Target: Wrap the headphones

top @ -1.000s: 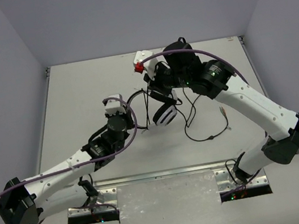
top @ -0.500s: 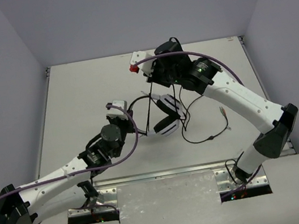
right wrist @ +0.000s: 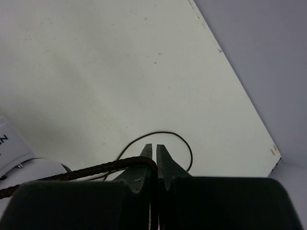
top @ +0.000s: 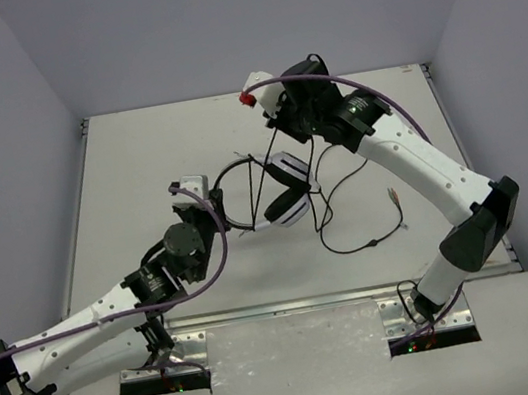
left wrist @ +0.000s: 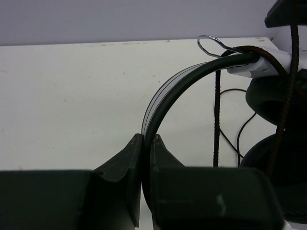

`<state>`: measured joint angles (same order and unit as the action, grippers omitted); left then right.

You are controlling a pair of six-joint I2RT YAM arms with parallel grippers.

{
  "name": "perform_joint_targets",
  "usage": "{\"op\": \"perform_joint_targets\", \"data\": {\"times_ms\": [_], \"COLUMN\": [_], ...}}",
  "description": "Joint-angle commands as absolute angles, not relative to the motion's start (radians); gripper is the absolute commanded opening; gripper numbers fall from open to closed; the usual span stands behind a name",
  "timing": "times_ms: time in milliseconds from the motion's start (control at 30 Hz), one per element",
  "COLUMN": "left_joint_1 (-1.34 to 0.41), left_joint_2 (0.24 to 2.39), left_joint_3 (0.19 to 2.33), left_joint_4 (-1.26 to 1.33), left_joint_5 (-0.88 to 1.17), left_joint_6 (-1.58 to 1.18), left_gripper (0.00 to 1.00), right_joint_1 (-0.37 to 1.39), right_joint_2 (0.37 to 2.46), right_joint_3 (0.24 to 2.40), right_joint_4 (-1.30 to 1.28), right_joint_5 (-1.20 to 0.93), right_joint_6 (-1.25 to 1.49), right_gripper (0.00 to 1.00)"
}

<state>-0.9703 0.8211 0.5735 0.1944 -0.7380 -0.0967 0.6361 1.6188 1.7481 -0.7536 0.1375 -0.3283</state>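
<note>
Wrapping is judged barely begun. One or two strands of the long thin black cable [left wrist: 217,110] cross the headband, and the rest lies loose toward 4 o'clock on the pale worktop [top: 137,168]. The white-cupped, black-padded over-ear headphones [top: 282,194] are held mid-worktop, the headband pinched in the left gripper [left wrist: 146,142] jaws. The right gripper [right wrist: 153,149] jaws are clamped on the cable at 12 o'clock.

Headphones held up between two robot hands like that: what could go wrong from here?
The left hand pinches only the thin headband, so the headphones could twist or slip out. The right hand grips the cable, which looks taut; more pull might strain it or slide it free. The loose cable end on the table might snag or tangle.
</note>
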Motion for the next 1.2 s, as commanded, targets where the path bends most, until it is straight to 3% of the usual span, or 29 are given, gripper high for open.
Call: {"op": "perform_joint_targets", "data": {"times_ms": [0, 233, 367, 467, 533, 633, 733, 867, 967, 1167], "left_joint_1": [-0.999, -1.003, -1.003, -1.002, -1.003, -1.003, -1.003, -1.003, -1.003, -1.012], "left_joint_2": [0.819, 0.906, 0.942, 0.997, 1.018, 1.022, 1.006, 0.993, 0.97, 0.931], "left_joint_3": [0.667, 0.752, 0.733, 0.749, 0.761, 0.743, 0.716, 0.704, 0.693, 0.683], "left_joint_4": [0.085, -0.098, -0.032, -0.037, -0.049, -0.017, 0.035, 0.04, 0.06, 0.075], "left_joint_5": [-0.793, -1.051, -1.003, -0.973, -0.957, -0.844, -0.749, -0.634, -0.562, -0.479], "left_joint_6": [-0.164, -0.244, -0.212, -0.198, -0.196, -0.169, -0.157, -0.134, -0.118, -0.1], "left_gripper": [0.0, 0.0, 0.0, 0.0, 0.0, 0.0, 0.0, 0.0, 0.0, 0.0], "right_joint_1": [0.588, 0.572, 0.574, 0.589, 0.606, 0.603, 0.603, 0.604, 0.604, 0.604], "right_joint_2": [1.592, 1.514, 1.532, 1.546, 1.529, 1.462, 1.44, 1.421, 1.431, 1.46], "right_joint_3": [1.68, 1.744, 1.894, 1.968, 1.933, 1.769, 1.713, 1.721, 1.724, 1.7], "right_joint_4": [-0.546, -0.674, -0.797, -0.87, -0.82, -0.628, -0.526, -0.509, -0.495, -0.45], "right_joint_5": [0.411, 0.332, 0.198, 0.224, 0.36, 0.388, 0.342, 0.049, -0.058, -0.028], "right_joint_6": [-0.384, -0.264, -0.184, -0.23, -0.291, -0.429, -0.48, -0.52, -0.525, -0.52], "right_gripper": [0.01, 0.01, 0.01, 0.01, 0.01, 0.01, 0.01, 0.01, 0.01, 0.01]}}
